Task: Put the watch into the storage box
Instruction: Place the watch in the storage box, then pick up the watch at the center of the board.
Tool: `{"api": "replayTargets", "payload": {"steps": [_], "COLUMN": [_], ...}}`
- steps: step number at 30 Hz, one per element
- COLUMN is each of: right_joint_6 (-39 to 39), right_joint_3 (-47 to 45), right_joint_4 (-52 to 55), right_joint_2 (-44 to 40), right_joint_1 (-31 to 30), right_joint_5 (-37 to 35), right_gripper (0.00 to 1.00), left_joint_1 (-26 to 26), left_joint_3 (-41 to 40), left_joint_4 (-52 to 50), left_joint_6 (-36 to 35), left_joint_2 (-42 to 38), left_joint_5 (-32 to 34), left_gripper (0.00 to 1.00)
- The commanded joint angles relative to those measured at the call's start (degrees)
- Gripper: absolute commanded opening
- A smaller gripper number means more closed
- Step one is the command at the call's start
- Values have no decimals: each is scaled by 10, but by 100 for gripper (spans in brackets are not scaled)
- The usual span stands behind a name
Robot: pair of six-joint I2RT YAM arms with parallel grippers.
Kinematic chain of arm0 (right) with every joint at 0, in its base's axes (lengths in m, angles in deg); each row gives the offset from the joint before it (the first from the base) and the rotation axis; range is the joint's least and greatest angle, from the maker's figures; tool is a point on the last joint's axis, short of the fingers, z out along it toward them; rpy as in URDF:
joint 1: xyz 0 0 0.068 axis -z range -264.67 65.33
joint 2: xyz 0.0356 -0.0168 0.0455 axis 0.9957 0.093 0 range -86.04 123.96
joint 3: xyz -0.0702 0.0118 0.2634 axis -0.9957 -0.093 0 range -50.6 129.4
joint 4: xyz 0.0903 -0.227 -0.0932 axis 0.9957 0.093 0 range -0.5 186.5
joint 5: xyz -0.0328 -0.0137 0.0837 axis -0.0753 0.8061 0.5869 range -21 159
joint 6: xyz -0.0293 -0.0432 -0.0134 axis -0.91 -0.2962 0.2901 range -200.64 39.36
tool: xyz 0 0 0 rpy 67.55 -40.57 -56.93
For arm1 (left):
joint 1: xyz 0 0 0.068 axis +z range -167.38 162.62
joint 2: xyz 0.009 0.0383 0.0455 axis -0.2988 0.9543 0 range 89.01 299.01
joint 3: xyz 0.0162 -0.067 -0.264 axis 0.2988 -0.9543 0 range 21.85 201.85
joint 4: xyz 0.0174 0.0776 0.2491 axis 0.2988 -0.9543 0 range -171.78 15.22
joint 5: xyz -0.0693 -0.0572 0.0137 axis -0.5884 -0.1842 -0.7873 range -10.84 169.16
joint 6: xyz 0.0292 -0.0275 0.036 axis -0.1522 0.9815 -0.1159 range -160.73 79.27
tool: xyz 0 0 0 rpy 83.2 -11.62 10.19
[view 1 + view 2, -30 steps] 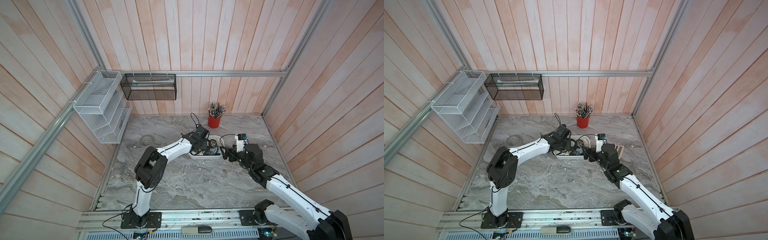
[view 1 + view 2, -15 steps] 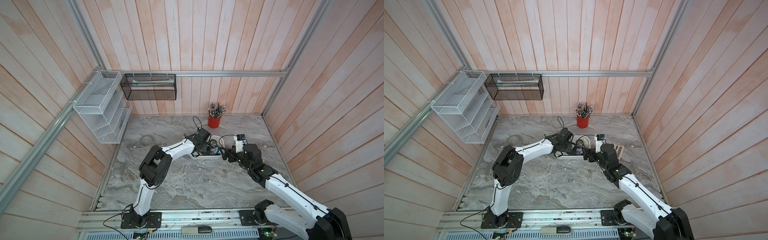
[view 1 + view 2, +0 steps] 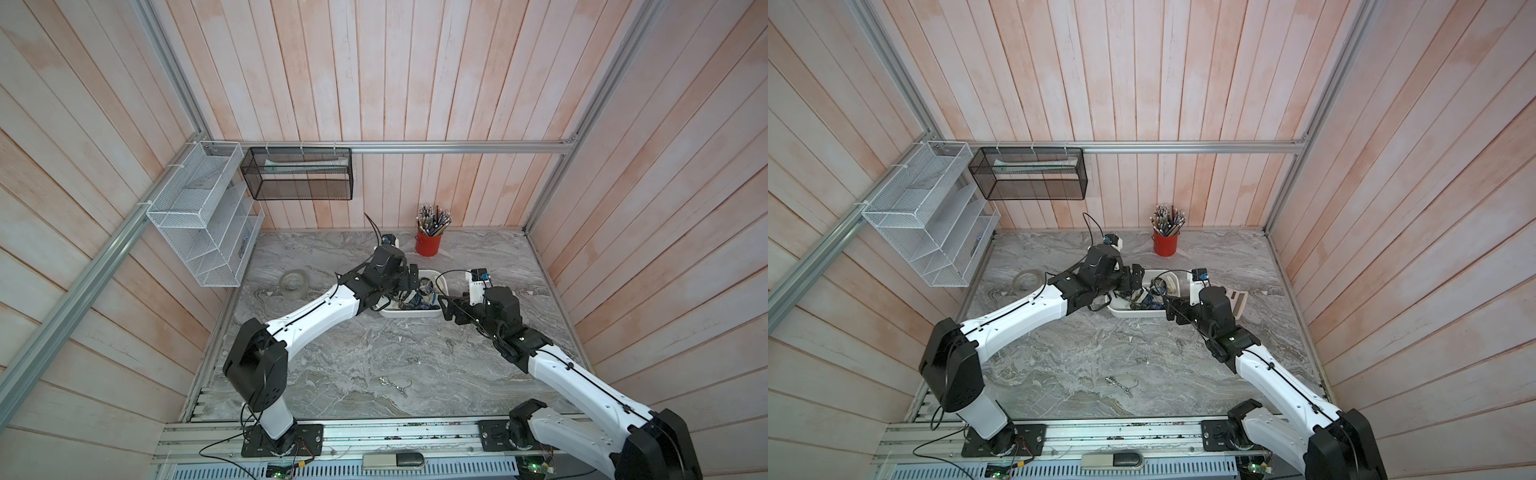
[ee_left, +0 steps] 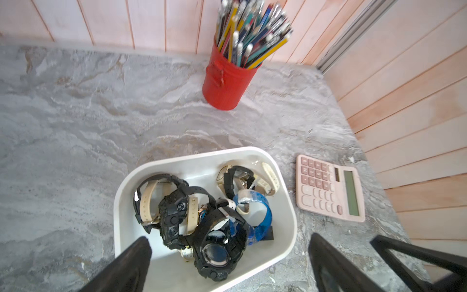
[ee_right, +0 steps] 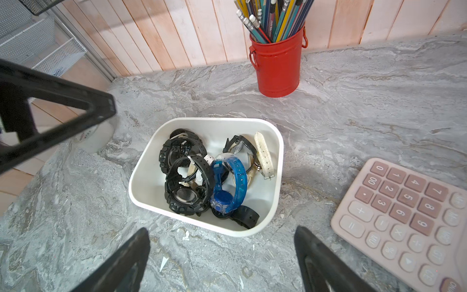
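White plastic box [image 4: 202,165] sits on the grey marbled table [image 4: 75,121], toward the back, w/ a heap of watches inside. The watch [image 4: 217,250] (chunky, black, round glass face showing) lies in the box on top of the pile. It is at the end under the L gripper [image 4: 230,241], touching other black straps, w/ a blue watch [image 4: 264,215] right beside it.

L gripper hovers over that end of the box, fingers wide apart, nothing btwn them. Neither finger touches the watch, as far as the wrist view shows. R gripper [image 5: 222,233] hangs just outside the box wall, low over the table, fingers also spread wide and empty. In both top views the arms meet at the box: L gripper above it, R gripper just beside one end.

A cream-strap watch [image 5: 264,154] lies against a side wall of the box.

- Red cup [image 4: 225,83] of pencils: upright near the back wall, apart from the box.
- Pink calculator [image 4: 331,188]: flat on the table, just beside the box.
- Tape roll [image 3: 294,283]: on the L arm's side, well apart from the box.
- Small metal chain [image 3: 395,384]: near the table's front edge.
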Motion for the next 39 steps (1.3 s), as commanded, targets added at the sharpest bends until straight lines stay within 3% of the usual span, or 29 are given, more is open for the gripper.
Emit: {"api": "replayTargets", "payload": {"steps": [1,9,13,23,30,39], "right_joint_6": [2,11,17,14,31,44], "right_joint_3": [21,20,17,-3,-38,-49], "right_joint_4": [-6,-2,-1,40,48,33], "right_joint_2": [4,22,32,23,25,91], "right_joint_1": [3,2,2,-28,-143,-267], "right_joint_5": [11,27,41,79,37,13], "right_gripper": [91,90,88,74,64,60], "left_joint_1": [2,9,14,14,14,14], "left_joint_3": [-75,-390,-478,-522,-540,-546], "left_joint_4": [70,208,209,175,153,125], "left_joint_6": [5,63,93,108,96,93], "left_joint_2": [-56,-278,-358,-437,-494,-551], "left_joint_5": [-17,7,9,37,38,63], "left_gripper": [100,100,100,100,100,100]}}
